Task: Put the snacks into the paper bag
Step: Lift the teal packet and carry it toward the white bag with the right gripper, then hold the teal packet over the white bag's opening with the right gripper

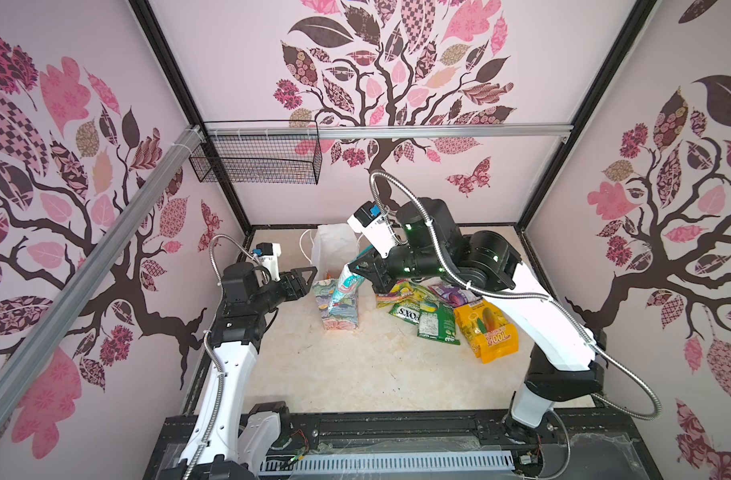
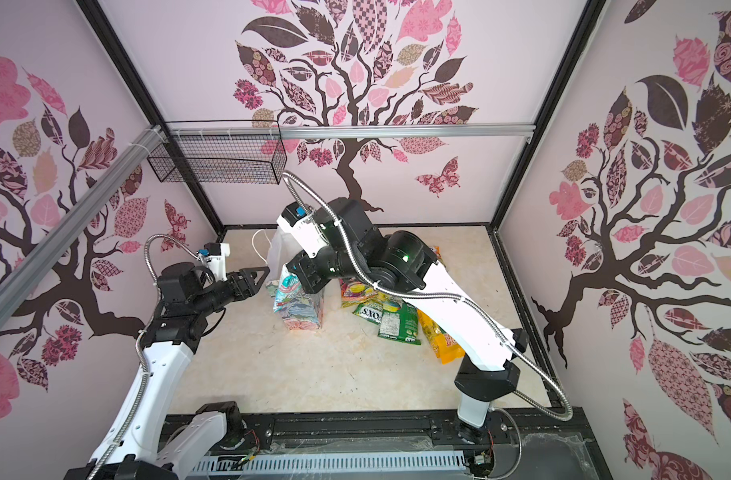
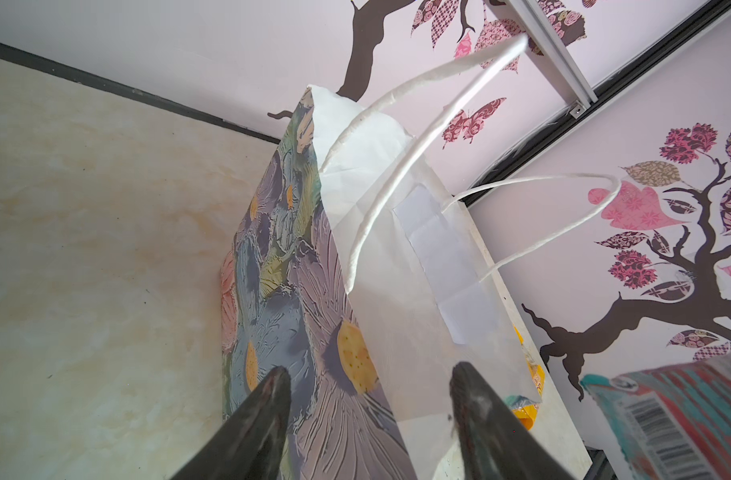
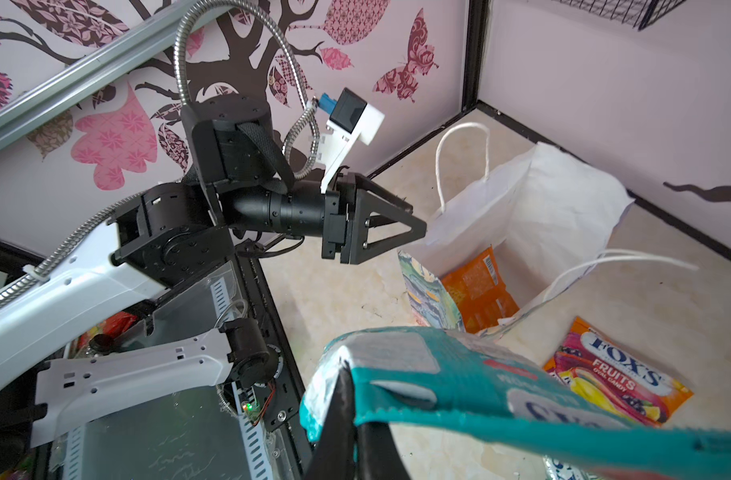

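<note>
The paper bag stands upright at the back middle, floral outside and white inside, with its mouth open. An orange snack lies inside it. My right gripper is shut on a teal snack, which hangs over the bag's front rim. My left gripper is open, its jaws just outside the bag's left wall. More snacks lie right of the bag: a green one, a yellow-orange one, a purple one and a FOX'S Fruits one.
A black wire basket hangs on the back rail at upper left. The bag's white cord handles stick up near my left gripper. The enclosure walls stand close behind the bag. The marble floor lies in front of the bag.
</note>
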Controlling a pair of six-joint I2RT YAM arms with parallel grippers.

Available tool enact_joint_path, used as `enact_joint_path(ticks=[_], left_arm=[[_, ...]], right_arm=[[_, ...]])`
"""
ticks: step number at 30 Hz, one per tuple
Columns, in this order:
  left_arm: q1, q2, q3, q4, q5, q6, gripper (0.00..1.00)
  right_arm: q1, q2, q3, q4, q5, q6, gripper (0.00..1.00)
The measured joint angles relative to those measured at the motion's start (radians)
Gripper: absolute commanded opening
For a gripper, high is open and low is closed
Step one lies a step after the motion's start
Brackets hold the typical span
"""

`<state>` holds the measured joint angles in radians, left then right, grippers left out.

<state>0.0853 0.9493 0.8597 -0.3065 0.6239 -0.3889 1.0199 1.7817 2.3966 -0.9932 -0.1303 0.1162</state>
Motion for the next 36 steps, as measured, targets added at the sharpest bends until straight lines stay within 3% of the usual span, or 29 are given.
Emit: enact_joint_path(ticks=[13, 36], left_arm=[[0.0, 0.014, 0.0, -0.033, -0.028, 0.001, 0.64], [0.0, 0.044, 0.0, -0.032, -0.024, 0.001, 0.63]], right_arm=[[-0.008, 0.113, 0.103, 0.13, 0.079, -0.181, 0.0], [-0.126, 0.294, 0.157, 0.264, -0.048, -0.248, 0.0]])
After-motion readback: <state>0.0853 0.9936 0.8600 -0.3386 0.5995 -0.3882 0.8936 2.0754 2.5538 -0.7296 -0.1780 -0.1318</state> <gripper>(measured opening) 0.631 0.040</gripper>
